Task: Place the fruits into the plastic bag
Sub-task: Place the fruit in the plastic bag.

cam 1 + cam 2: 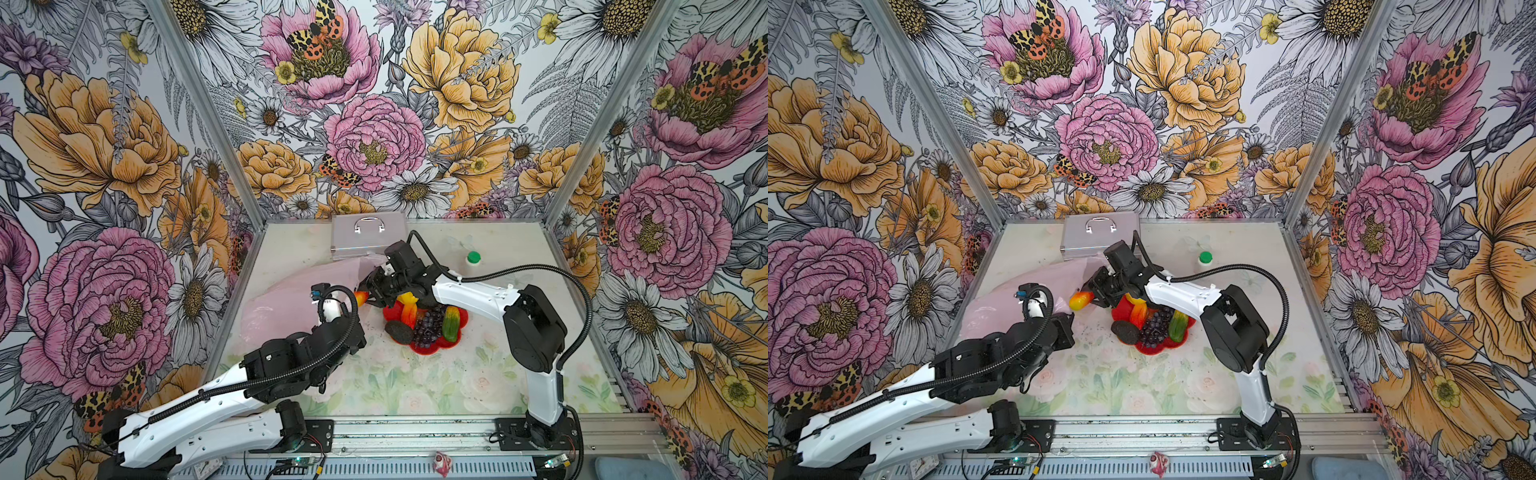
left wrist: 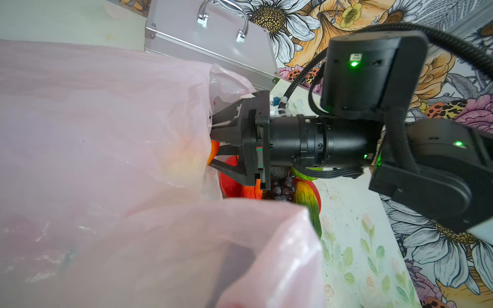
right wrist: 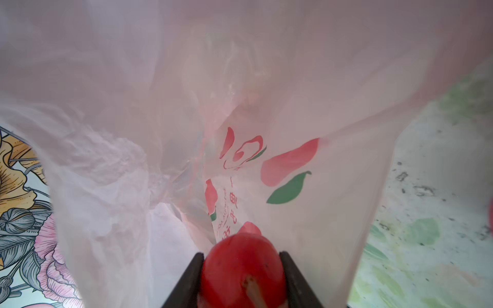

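Plastic bag (image 1: 286,301): is lying on the left part of the surface (image 1: 415,395), billowing up with its mouth facing the plate. It is showing as thin, crinkly, translucent pale pink film. In the right wrist view its inside (image 3: 293,112) is showing red fruit prints, a green leaf and red lettering.
Left gripper (image 1: 330,311): is sitting closed at the bag's near edge. Its fingertips are hiding behind film, so whether it is pinching the bag cannot be told.
Red-yellow fruit (image 1: 1081,300): is hanging at the bag's mouth, glossy and oblong, with its tip glowing orange through the film in the left wrist view (image 2: 213,153).
Right gripper (image 3: 241,256): is clamping the red-yellow fruit between its two black fingers, partly closed around it and pointing into the bag's opening.
Silver case (image 1: 368,237): is standing at the back wall, just behind the bag.
Red plate (image 1: 432,350): is sitting right of the bag, carrying the other fruits:
- a yellow fruit (image 1: 409,297);
- a dark avocado-like fruit (image 1: 399,332);
- a purple grape bunch (image 1: 428,326);
- a green-orange fruit (image 1: 450,324).
Green-capped bottle (image 1: 473,257): is standing apart, toward the back right.
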Robot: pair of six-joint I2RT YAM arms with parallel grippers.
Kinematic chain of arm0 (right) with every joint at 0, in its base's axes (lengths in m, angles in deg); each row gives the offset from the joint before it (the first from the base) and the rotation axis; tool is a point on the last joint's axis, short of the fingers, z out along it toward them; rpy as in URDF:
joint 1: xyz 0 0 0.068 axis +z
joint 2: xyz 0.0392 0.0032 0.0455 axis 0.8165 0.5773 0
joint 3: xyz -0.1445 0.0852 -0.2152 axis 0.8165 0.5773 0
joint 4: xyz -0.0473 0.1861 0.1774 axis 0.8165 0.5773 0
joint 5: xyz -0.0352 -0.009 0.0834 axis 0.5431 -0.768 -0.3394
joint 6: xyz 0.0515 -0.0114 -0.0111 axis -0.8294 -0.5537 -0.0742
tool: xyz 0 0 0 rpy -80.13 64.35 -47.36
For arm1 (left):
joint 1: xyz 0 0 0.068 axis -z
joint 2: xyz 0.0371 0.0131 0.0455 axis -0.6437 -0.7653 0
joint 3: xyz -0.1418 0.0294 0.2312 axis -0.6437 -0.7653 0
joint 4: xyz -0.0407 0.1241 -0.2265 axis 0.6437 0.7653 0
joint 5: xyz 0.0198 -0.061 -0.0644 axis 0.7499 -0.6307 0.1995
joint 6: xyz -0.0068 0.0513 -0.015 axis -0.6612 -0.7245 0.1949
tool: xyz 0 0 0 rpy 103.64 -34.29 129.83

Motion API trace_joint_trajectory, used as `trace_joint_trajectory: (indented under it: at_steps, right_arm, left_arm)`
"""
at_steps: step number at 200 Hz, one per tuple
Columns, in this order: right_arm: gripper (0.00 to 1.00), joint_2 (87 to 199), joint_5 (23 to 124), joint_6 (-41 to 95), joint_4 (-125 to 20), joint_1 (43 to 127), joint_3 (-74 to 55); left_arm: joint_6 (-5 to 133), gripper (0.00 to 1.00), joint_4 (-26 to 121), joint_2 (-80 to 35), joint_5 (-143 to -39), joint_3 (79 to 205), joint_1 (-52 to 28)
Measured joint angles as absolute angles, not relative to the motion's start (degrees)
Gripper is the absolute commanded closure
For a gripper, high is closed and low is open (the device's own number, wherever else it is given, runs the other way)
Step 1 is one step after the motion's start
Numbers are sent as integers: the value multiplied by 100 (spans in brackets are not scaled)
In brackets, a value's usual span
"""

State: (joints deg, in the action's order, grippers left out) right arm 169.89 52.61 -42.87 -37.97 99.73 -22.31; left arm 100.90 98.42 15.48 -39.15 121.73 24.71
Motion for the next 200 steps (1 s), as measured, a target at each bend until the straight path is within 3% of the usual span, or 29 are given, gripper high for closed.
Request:
trace_joint_trajectory:
  at_steps: [130, 200]
  right_arm:
    - [71, 17763, 4326, -4232, -4118, 10229, -2696]
    - [38, 18126, 3974, -4077, -4306, 10231, -2982]
  left_arm:
    - [10153, 100, 8773, 2580, -4202, 10938, 2468]
    - [10601, 100, 8576, 3166, -4215, 10278, 2468]
